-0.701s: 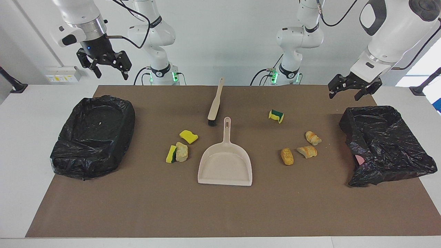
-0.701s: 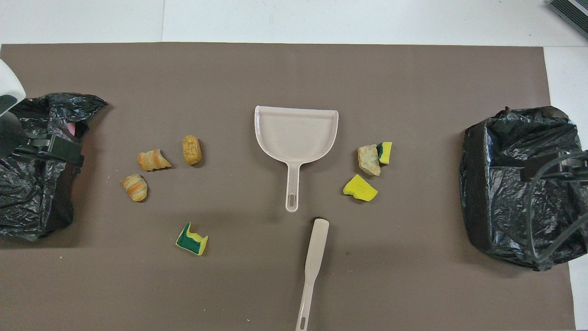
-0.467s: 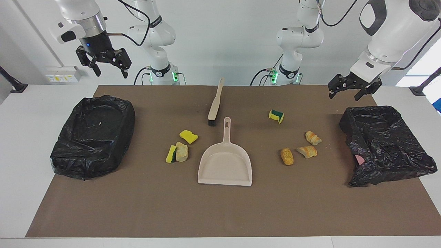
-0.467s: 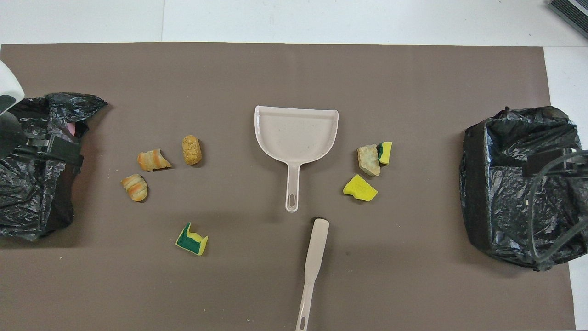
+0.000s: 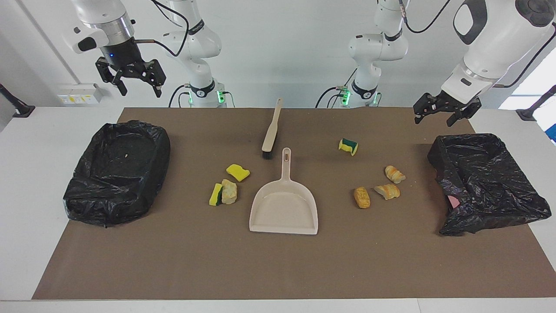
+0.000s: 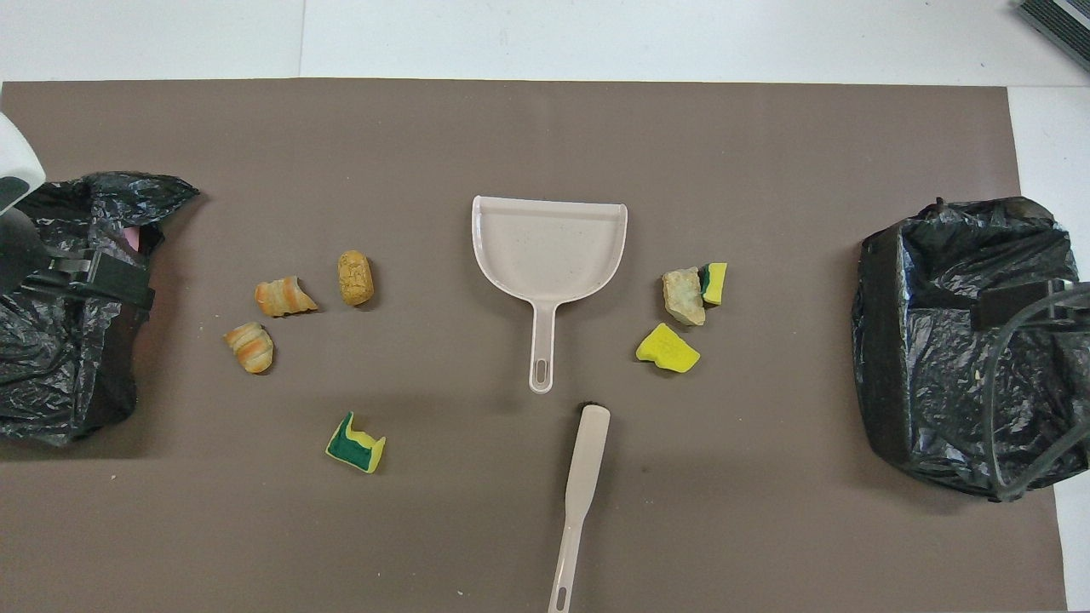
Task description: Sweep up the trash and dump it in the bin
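The trash lies on the brown mat on both sides of the beige dustpan (image 5: 284, 208). Toward the right arm's end are a yellow sponge (image 5: 237, 172), a green-sided sponge (image 5: 215, 194) and a pale bread chunk (image 5: 229, 191). Toward the left arm's end are a green-yellow sponge (image 5: 348, 146) and three golden pastry pieces (image 5: 387, 191). The beige brush (image 5: 272, 130) lies nearer the robots than the dustpan. One black-bagged bin (image 5: 117, 171) sits under my raised right gripper (image 5: 141, 92), which is open. My left gripper (image 5: 434, 122), open and empty, hangs over the mat by the other bin (image 5: 486, 182).
The brown mat (image 6: 545, 136) covers most of the white table. The dustpan's (image 6: 549, 247) handle points toward the robots, in line with the brush (image 6: 579, 485). A pink object shows under the bag of the bin (image 6: 60, 306) at the left arm's end.
My right gripper has stayed above its bin. The left gripper has barely shifted. Nothing on the mat has moved.
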Motion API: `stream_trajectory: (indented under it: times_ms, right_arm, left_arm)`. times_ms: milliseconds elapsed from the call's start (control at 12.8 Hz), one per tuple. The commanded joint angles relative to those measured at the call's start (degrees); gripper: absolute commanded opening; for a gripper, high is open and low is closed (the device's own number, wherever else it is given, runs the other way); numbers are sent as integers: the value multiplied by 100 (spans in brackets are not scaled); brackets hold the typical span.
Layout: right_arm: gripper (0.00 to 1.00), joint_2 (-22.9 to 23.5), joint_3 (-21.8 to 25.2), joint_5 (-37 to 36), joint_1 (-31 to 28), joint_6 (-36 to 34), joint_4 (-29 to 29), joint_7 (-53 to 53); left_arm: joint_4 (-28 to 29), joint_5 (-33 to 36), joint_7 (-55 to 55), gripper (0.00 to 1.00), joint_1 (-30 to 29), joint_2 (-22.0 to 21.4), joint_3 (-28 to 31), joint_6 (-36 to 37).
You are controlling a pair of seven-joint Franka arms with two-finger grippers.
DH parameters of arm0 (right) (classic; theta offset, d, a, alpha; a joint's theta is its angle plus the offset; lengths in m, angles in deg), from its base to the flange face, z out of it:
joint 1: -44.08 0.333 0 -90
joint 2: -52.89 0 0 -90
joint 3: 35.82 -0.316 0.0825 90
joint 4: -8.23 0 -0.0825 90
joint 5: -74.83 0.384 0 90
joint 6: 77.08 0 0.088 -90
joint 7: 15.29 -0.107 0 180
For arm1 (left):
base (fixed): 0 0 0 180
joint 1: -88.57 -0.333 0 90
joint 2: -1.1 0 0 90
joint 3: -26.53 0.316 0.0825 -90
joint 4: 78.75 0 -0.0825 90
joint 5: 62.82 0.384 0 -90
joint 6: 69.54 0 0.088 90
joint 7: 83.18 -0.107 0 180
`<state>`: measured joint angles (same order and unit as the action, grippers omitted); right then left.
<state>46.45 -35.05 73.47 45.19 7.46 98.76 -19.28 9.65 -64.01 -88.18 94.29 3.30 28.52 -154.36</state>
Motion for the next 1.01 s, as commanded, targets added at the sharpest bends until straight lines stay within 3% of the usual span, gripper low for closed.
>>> stream_trajectory:
  times_ms: [0, 467, 778, 934]
  right_arm:
    - [100, -138, -15, 93, -67, 168, 220, 153]
    - [100, -138, -15, 102, -67, 177, 290, 153]
    - [100, -138, -15, 102, -67, 194, 299, 153]
    - [100, -138, -15, 102, -67, 194, 299, 153]
  left_arm:
    - [124, 5, -62, 100, 8, -123, -5, 71]
    - [607, -153, -27, 100, 376, -413, -93, -17]
    - [1449, -189, 436, 100, 1384, -852, -84, -630]
    - [1609, -197, 973, 100, 1895, -905, -93, -772]
